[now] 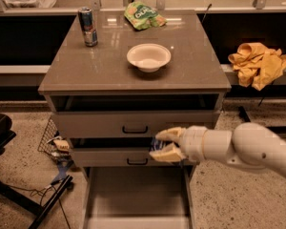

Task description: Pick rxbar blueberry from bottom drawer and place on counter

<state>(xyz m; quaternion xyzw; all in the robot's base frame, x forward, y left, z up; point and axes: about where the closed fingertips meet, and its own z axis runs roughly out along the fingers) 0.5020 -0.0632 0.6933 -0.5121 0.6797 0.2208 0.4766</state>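
gripper [158, 145]: fingers clamped on rxbar blueberry [154, 144], above the open bottom drawer [133, 194]
rxbar blueberry: in the air, off the bottom drawer floor
counter [105, 68]: well above bottom drawer

It looked like a robot test lab, not a home: a free-standing grey-brown three-drawer cabinet [86, 123] stood on speckled terrazzo flooring [238, 204] beside black metal stand legs [55, 197]. A pale two-finger gripper [156, 146] hung before the drawer fronts, pinching a small navy-blue snack bar [154, 142].
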